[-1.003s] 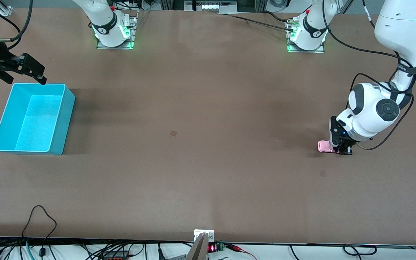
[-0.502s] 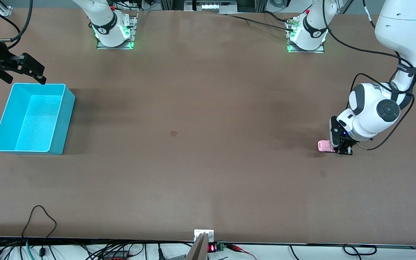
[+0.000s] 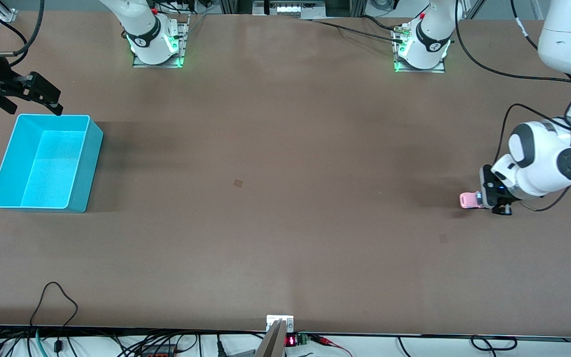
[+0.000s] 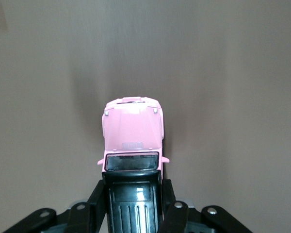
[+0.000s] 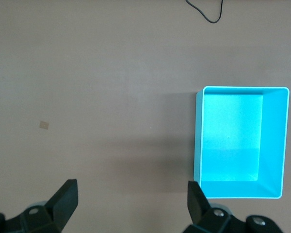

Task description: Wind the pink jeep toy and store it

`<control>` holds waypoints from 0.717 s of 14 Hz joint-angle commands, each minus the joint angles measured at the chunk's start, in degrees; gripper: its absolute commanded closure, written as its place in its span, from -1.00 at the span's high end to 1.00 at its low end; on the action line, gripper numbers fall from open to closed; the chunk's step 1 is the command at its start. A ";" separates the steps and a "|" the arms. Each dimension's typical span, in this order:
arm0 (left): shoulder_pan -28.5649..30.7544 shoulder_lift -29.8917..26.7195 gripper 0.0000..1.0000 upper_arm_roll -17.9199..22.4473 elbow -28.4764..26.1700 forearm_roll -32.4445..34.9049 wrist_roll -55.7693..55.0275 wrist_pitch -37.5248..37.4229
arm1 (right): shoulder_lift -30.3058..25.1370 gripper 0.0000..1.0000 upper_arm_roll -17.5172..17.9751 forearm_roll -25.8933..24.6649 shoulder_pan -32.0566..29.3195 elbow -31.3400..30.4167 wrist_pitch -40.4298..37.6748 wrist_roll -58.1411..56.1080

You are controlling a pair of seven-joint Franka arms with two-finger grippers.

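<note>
Pink, boxy plastic jeep toy [image 3: 470, 200] with black rear roof panel sits wheels-down on the brown table [image 3: 285, 198], toward the left arm's end. Left gripper [image 3: 492, 202] is clamped on the jeep's rear half; fingers [image 4: 98, 201] press both flanks beside the black roof, hood [image 4: 133, 127] projecting clear of them. Rectangular turquoise plastic bin [image 3: 80, 163] stands well apart, at the right arm's end. Right gripper [image 3: 30, 96] waits above the bin's edge nearest the bases, jaws spread wide, holding nothing.
</note>
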 commanded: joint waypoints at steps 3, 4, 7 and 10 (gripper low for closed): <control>4.69 7.13 -0.76 -0.28 3.34 0.84 5.16 -0.21 | -1.18 1.00 0.91 -0.76 -0.61 0.45 -2.30 0.46; 5.31 7.66 -0.76 -0.28 3.42 0.84 5.86 -0.03 | -1.18 1.00 0.91 -0.84 -0.61 0.53 -2.65 0.81; 7.33 8.54 -0.76 -0.19 3.60 0.84 9.11 2.08 | -1.18 1.00 0.73 -0.84 -0.70 0.45 -2.83 0.20; 7.60 9.42 -0.75 -0.01 4.74 0.84 11.83 2.43 | -1.18 1.00 0.82 -0.84 -0.70 0.45 -3.54 0.28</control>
